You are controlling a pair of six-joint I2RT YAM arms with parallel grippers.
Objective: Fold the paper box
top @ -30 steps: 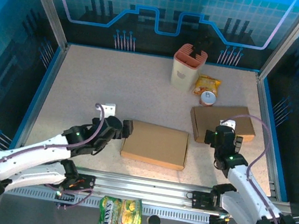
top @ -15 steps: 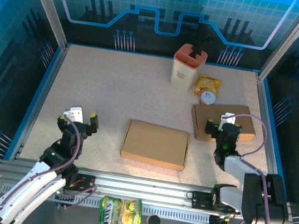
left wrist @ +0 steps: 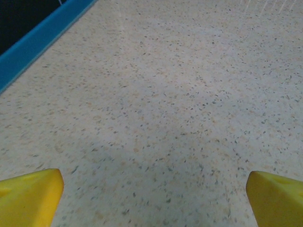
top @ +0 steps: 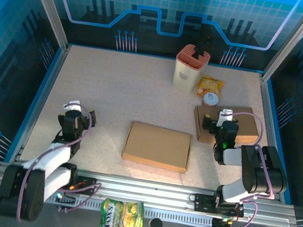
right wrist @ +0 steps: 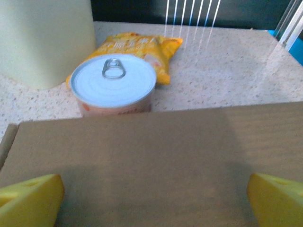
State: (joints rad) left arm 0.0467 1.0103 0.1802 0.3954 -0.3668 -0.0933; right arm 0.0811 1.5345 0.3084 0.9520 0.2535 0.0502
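The paper box (top: pixel 157 146) lies flat and closed in the middle of the table, a plain brown cardboard rectangle that nothing touches. My left gripper (top: pixel 75 117) is well to the left of it, arm folded back, and stands open over bare speckled table (left wrist: pixel 156 118); its yellow fingertips (left wrist: pixel 29 196) are far apart with nothing between them. My right gripper (top: pixel 222 122) is open above a second brown cardboard box (top: pixel 241 124) at the right. In the right wrist view that cardboard (right wrist: pixel 156 161) spreads under the wide-apart yellow fingertips (right wrist: pixel 277 198).
Just beyond the right cardboard stand a tin can with a pull-ring lid (right wrist: pixel 113 87), a yellow snack bag (right wrist: pixel 144 47) and a cream container (top: pixel 190 68). A blue rim (left wrist: pixel 42 33) edges the table on the left. A green snack bag (top: pixel 120 226) lies in front of the rail.
The left arm has drawn back from the central box toward its base. The left gripper left the box's left edge; the right now hangs over the right cardboard. Both stayed open.
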